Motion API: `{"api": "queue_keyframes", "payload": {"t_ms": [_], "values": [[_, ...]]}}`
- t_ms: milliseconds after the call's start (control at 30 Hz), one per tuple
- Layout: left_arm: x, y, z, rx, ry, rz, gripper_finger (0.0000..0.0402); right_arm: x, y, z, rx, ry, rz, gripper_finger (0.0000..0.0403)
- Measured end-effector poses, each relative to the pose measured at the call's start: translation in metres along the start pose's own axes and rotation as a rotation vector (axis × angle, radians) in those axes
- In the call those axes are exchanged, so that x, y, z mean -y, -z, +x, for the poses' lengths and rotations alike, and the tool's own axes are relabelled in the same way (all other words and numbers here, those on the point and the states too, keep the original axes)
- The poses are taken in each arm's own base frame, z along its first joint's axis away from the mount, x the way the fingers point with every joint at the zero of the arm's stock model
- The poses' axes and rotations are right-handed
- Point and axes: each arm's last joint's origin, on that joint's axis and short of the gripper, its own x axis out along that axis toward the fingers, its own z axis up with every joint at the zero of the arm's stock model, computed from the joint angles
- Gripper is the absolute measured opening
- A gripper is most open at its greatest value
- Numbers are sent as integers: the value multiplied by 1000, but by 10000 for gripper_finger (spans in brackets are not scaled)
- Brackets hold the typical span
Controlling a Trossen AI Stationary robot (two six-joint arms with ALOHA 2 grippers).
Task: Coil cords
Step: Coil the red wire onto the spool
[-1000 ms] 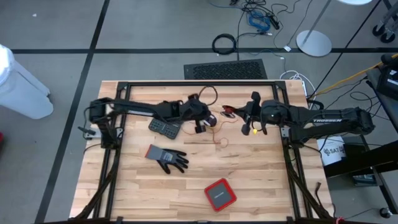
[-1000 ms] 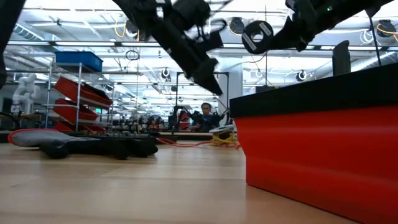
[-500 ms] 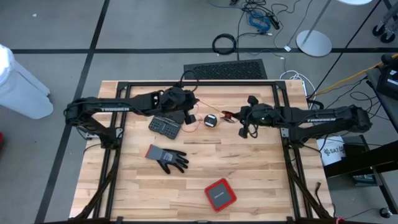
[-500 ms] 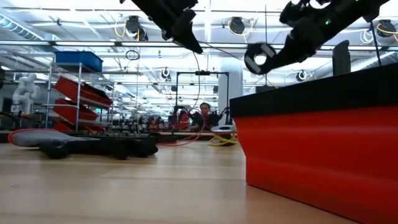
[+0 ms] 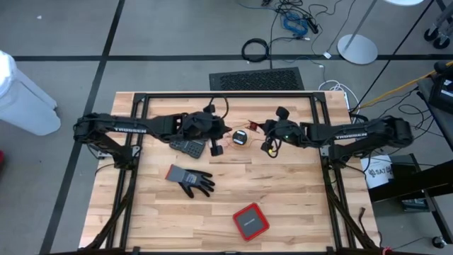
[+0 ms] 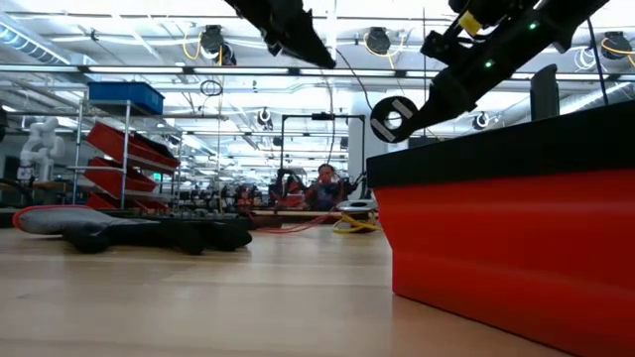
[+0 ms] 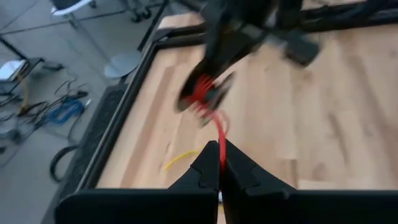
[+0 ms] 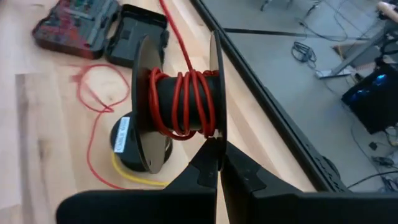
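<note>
Pinching red wire (image 7: 219,134) in closed left claw (image 7: 219,163), right claw (image 8: 217,163) clamped on its spool (image 8: 180,102).

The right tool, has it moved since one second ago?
Yes. In the high view the right tool went left, farther from the table frame's right rail.

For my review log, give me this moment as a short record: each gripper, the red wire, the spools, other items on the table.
left gripper: shut on the red wire, above the table's far middle
right gripper: shut on the rim of the black spool, raised off the table
red wire: several turns wound on the held spool, the rest running off toward the left gripper, a loose loop lying on the wood
black spool: held clear of the table
second spool: on the table, with yellow wire
other items: grey glove, red box, open black case of small tools
</note>
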Motion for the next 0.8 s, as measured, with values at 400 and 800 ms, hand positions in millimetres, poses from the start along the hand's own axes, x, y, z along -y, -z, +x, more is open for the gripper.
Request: {"api": "queue_keyframes", "payload": {"t_ms": [400,800], "values": [[32,-10,22,159,130,-21,0,-5,-6,31,97,44,78,0],[39,30,97,63,109,-48,0,-11,-16,30,176,-29,119,0]]}}
